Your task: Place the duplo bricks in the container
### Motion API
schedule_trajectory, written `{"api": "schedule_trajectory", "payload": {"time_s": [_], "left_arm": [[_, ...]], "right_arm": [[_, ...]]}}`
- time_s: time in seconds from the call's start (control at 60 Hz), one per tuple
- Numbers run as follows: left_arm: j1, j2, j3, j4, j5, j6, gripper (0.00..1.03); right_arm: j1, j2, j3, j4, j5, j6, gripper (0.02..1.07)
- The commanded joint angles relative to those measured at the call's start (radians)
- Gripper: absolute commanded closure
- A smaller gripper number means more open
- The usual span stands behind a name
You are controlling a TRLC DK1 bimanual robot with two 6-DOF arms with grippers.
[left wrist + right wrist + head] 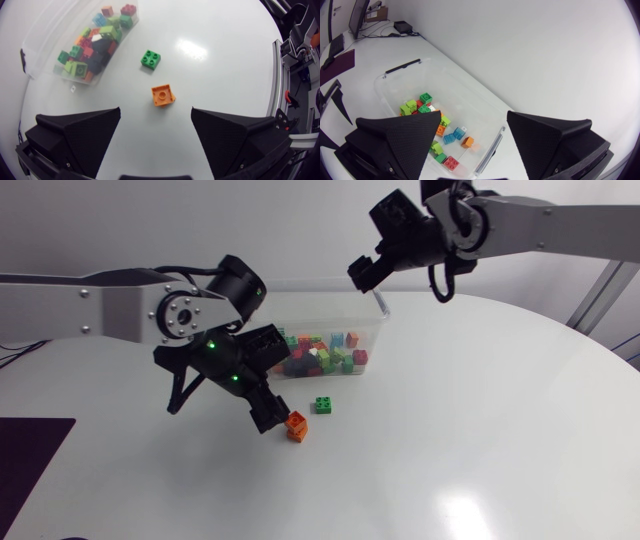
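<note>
one orange brick [163, 95] lies underside-up on another ahead of the wide left pincer [156, 113]; right pincer [474, 114] also wide.

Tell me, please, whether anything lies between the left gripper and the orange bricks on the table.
Nothing visible does: the open left gripper hangs over the orange bricks, and the green brick lies beyond it, apart.

No text, number or sign can be read in any view. A small white label [73, 88] lies at the edge of the clear container [45, 45], at about 7 o'clock from the heaped bricks [95, 40]; its print is too small to read.
</note>
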Motion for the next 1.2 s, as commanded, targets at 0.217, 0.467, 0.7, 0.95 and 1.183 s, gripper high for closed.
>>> {"api": "schedule_trajectory", "payload": {"time_s": [0.217,0.467,0.7,0.95,1.183], "left_arm": [[-0.041,0.205,0.212,-0.173,-0.01,-0.222,0.06],[-0.044,0.318,0.272,-0.197,-0.01,-0.324,0.09],[-0.055,0.416,0.297,-0.184,-0.034,-0.398,0.12],[-0.058,0.467,0.303,-0.139,-0.046,-0.426,0.17],[-0.069,0.489,0.295,-0.121,-0.046,-0.436,0.44]], "right_arm": [[-0.015,-0.199,-0.22,-0.029,-0.014,0.029,0.09],[-0.01,-0.304,-0.32,-0.04,-0.013,0.029,0.09],[0.019,-0.402,-0.432,-0.051,-0.005,0.037,0.09],[0.069,-0.465,-0.535,-0.04,0.033,0.038,0.09],[0.086,-0.5,-0.591,-0.034,0.049,0.041,0.09]]}}
